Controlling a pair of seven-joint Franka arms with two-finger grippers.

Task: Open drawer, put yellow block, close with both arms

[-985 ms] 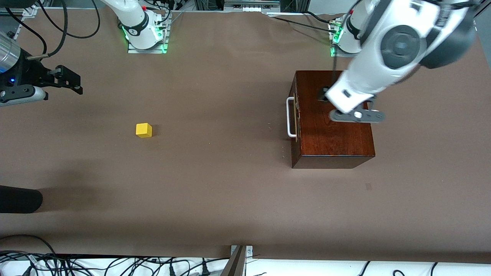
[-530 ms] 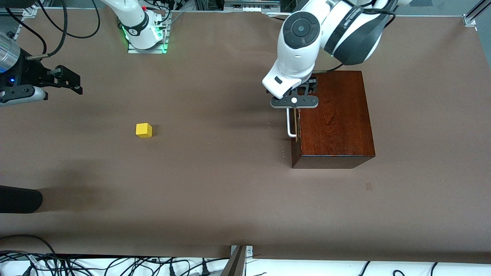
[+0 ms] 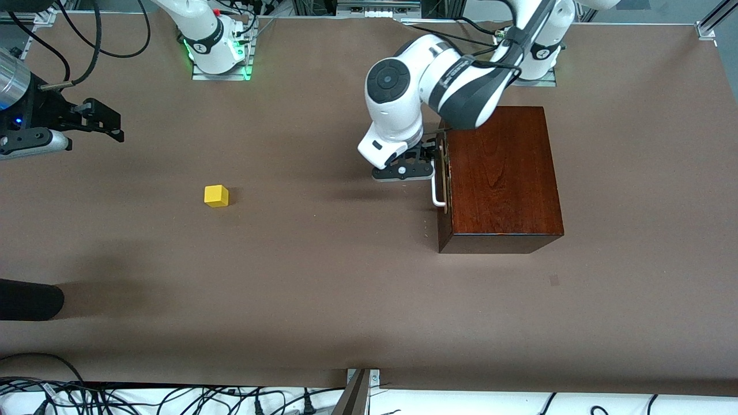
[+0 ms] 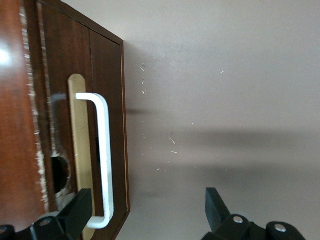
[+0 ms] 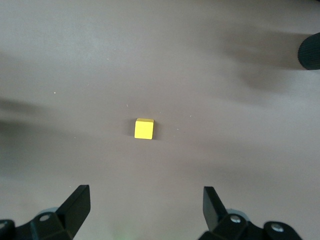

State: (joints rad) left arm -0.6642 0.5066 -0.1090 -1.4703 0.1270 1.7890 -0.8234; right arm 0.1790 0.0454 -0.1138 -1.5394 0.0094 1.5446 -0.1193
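The dark mahogany box [image 3: 501, 178] stands at the left arm's end of the table, its drawer [image 4: 107, 125] shut flush. My left gripper [image 3: 403, 170] hangs low in front of the drawer and is open. In the left wrist view this gripper [image 4: 147, 210] has one end of the white loop handle [image 4: 102, 160] just inside one of its fingers [image 4: 75, 215], not gripped. The yellow block [image 3: 216, 196] lies alone on the brown table toward the right arm's end. My right gripper [image 3: 106, 121] waits open in the air there, and the block [image 5: 144, 129] shows ahead of its jaws [image 5: 145, 205].
A dark rounded object [image 3: 29, 300] juts in at the right arm's end of the table, nearer the front camera than the block; it also shows in the right wrist view [image 5: 310, 50]. Cables and a metal bracket [image 3: 360, 386] line the near table edge.
The left arm has swung from over the box top down to the drawer front, bringing its open gripper beside the handle. The right arm and the block have not moved.
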